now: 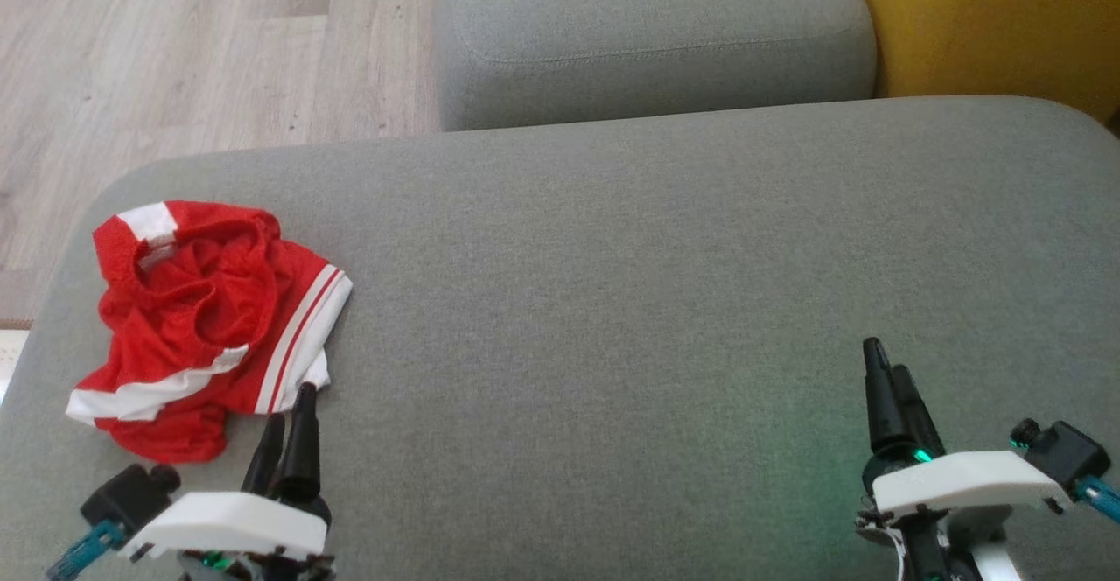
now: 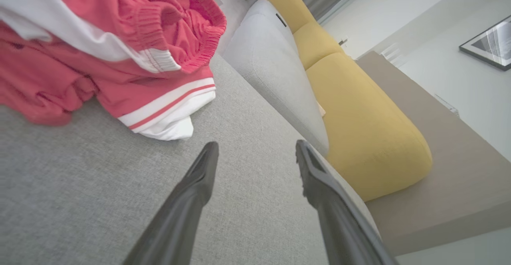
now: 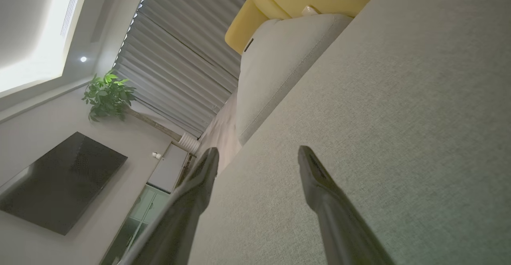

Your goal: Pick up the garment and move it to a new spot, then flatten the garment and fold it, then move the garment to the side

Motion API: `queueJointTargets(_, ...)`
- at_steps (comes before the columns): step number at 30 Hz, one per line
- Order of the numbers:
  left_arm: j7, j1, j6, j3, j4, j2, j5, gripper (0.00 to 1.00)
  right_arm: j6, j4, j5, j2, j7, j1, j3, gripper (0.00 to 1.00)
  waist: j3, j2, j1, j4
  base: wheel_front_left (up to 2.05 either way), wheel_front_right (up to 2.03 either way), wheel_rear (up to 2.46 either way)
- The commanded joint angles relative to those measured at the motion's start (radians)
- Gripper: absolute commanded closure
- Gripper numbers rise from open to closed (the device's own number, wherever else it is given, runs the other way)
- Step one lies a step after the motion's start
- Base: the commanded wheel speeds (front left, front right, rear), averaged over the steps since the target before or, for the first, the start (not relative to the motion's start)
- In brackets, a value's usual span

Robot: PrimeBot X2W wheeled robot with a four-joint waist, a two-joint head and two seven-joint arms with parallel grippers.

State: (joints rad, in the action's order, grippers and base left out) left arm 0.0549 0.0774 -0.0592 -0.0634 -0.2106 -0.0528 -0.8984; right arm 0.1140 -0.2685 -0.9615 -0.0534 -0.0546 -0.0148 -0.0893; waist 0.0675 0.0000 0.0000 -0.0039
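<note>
your left gripper (image 1: 290, 404) hangs wide open and empty just beside the crumpled red garment (image 1: 197, 318) at the left end of the cushion (image 1: 656, 301). right gripper (image 1: 885, 358) is open and empty too. pinch a thick fold, not upholstery.

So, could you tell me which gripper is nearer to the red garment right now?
Left. The left gripper is just short of the red garment, by its striped hem; the right gripper is far off across the grey cushion.
</note>
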Motion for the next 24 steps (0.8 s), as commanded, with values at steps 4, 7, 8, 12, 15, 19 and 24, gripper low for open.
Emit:
queueJointTargets(4, 0.02, -0.029, 0.013, -0.004, 0.053, -0.018, 0.07, 0.0, 0.008, 0.049, 0.069, -0.022, -0.025, 0.017, -0.03, 0.0, 0.005, 0.0, 0.0, -0.002, 0.0, 0.0, 0.0)
queueJointTargets(7, 0.029, -0.027, 0.02, -0.011, 0.06, -0.021, 0.108, 0.0, 0.008, 0.054, 0.105, -0.023, -0.033, 0.017, -0.041, 0.0, 0.007, 0.0, 0.0, -0.005, 0.0, 0.0, 0.0)
queueJointTargets(8, 0.032, -0.026, 0.022, -0.014, 0.063, -0.023, 0.121, 0.0, 0.008, 0.056, 0.117, -0.024, -0.036, 0.017, -0.044, 0.0, 0.008, 0.0, 0.0, -0.005, 0.0, 0.0, 0.0)
queueJointTargets(12, 0.043, -0.022, 0.032, -0.02, 0.072, -0.025, 0.167, 0.0, 0.009, 0.058, 0.157, -0.023, -0.047, 0.016, -0.057, 0.0, 0.011, 0.0, 0.0, -0.01, 0.0, 0.0, 0.0)
queueJointTargets(15, 0.052, -0.02, 0.037, -0.024, 0.079, -0.025, 0.202, 0.0, 0.009, 0.062, 0.189, -0.023, -0.056, 0.017, -0.067, 0.0, 0.014, 0.0, 0.0, -0.013, 0.0, 0.0, 0.0)
queueJointTargets(19, 0.064, -0.016, 0.036, -0.03, 0.085, -0.026, 0.247, 0.0, 0.01, 0.066, 0.235, -0.023, -0.067, 0.016, -0.075, 0.0, 0.019, 0.0, 0.0, -0.015, 0.0, 0.0, 0.0)
queueJointTargets(24, 0.078, -0.008, 0.034, -0.033, 0.093, -0.024, 0.304, 0.0, 0.011, 0.068, 0.291, -0.022, -0.082, 0.015, -0.088, 0.0, 0.025, 0.0, 0.0, -0.017, 0.0, 0.0, 0.0)
